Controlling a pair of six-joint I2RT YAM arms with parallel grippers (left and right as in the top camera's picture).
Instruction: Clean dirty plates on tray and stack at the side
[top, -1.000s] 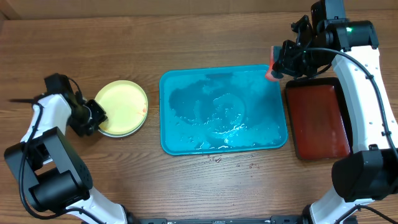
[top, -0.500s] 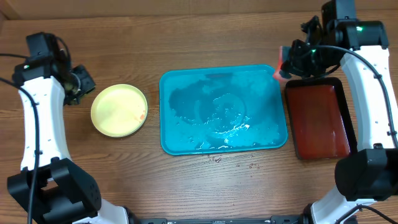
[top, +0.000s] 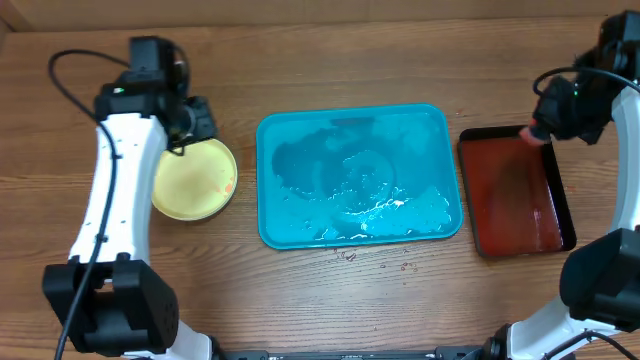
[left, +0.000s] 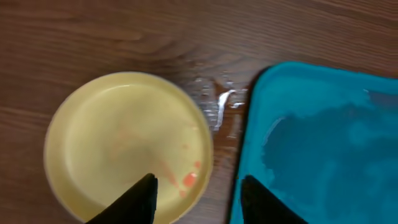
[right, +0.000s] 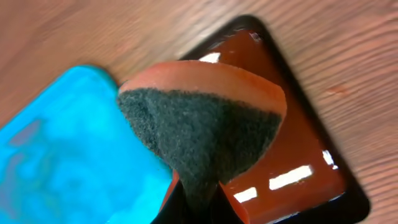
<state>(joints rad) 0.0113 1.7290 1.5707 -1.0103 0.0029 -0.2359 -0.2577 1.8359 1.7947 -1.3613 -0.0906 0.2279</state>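
1. The left hand (left: 199, 202) is released. Its two dark fingers (left: 134, 199) stand apart, with nothing between them, and they touch nothing.
2. Just below that hand a pale yellow plate (left: 124, 143) lies on the wooden surface (left: 93, 37). It has small red smears near the edge that faces the blue tray (left: 323, 124). Whether more plates lie under it I cannot tell.
3. The blue tray sits just beside the plate without touching it. Its floor is wet, and the strip of wood between the two is wet as well.
4. The right hand (right: 186, 205) is clenched on a sponge (right: 205, 118) with an orange back and a dark scouring face. The sponge is folded and pinched at its lower end.
5. Under the sponge is a corner of a dark red tray (right: 273, 162) with a black rim, and the blue tray lies next to it.
6. From overhead, the left arm (top: 110, 200) rises along the left side and bends inward, which puts its hand over the plate's far rim.
7. The right arm (top: 630, 170) runs up the right edge, and its hand hangs above the far corner of the dark red tray.
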